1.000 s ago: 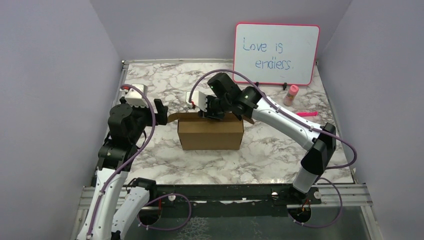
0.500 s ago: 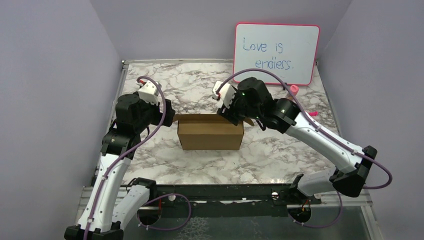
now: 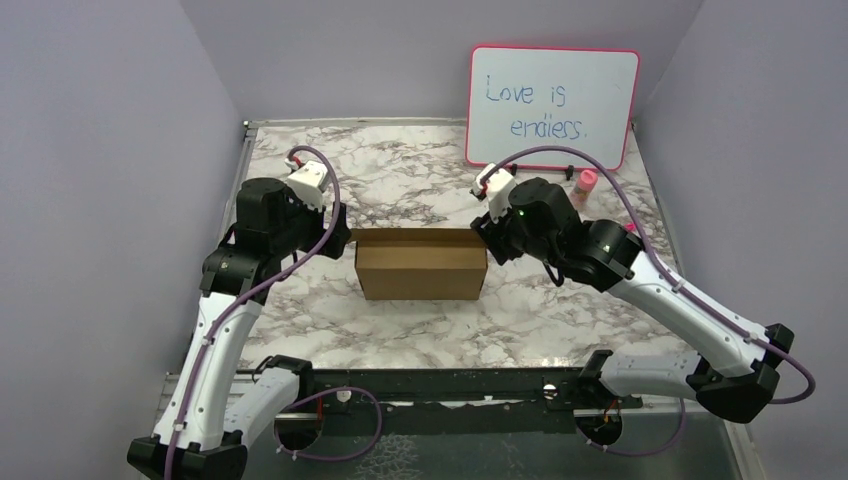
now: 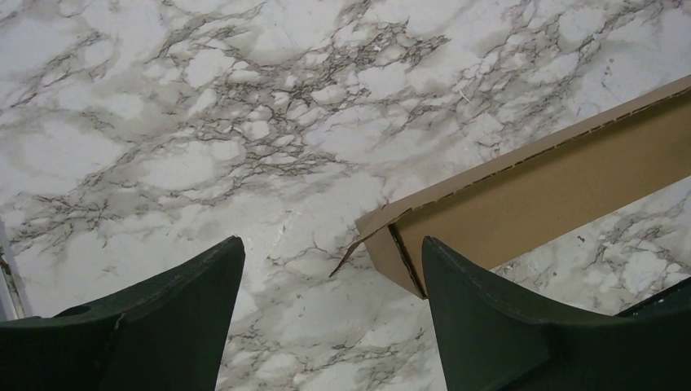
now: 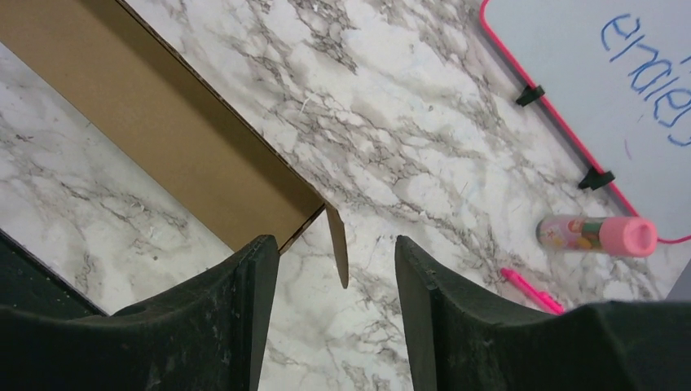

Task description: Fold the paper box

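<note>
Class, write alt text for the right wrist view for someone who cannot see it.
A brown cardboard box lies on a marble table, one corner flap showing between two open jaws. Beyond: a whiteboard, pink-capped tube and pink pen.

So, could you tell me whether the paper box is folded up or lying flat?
Folded up: the paper box stands with upright walls. A small corner tab sticks out loose. Top closure: cannot tell.
</note>
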Controlling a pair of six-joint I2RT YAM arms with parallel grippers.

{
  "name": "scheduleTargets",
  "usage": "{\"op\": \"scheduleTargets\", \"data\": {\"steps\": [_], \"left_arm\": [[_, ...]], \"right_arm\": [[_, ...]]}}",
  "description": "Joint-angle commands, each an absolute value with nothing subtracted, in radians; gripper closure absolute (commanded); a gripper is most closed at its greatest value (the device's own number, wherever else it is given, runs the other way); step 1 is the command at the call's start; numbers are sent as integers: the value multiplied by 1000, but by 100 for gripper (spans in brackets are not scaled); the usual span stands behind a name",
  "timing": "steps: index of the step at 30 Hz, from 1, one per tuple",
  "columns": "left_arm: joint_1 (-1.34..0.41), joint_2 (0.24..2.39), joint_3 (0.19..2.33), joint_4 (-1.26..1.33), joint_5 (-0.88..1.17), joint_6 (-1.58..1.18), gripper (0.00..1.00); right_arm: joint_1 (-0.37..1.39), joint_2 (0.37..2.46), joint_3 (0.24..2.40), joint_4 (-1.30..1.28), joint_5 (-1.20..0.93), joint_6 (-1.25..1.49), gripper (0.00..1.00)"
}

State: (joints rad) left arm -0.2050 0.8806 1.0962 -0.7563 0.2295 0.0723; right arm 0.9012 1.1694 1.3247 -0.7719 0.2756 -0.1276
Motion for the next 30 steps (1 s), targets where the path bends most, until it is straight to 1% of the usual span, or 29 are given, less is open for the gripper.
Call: {"op": "scheduleTargets", "data": {"steps": [1,4,11,14,17,19,21,25,28,30], "left_arm": [[-210,903,1131,-805,277,96,21],[-209,926,1139,-809,312,92,25],[-210,963,1132,-809,357,95,34],[-213,977,1136,-808,360,102,36],[-215,990,1141,-805,361,106,39],[-215,1000,1144,-803,372,106,41],[-217,1009,1148,-802,396,106,43],[-220,1024,1156,-802,423,106,47],[-224,1031,1158,-802,429,102,51],[-226,1033,1159,-803,432,94,55]], "right_arm": [[891,1152,1284,-806,317,-60,42],[882,1162,1264,-802,307,-58,44],[867,1182,1233,-748,288,-77,54],[863,1207,1233,-738,284,-85,59],[861,1227,1240,-732,277,-87,66],[861,1233,1245,-729,270,-85,73],[861,1237,1250,-728,268,-83,78],[861,1241,1252,-729,271,-83,83],[861,1248,1252,-727,263,-84,84],[861,1252,1253,-726,264,-82,85]]}}
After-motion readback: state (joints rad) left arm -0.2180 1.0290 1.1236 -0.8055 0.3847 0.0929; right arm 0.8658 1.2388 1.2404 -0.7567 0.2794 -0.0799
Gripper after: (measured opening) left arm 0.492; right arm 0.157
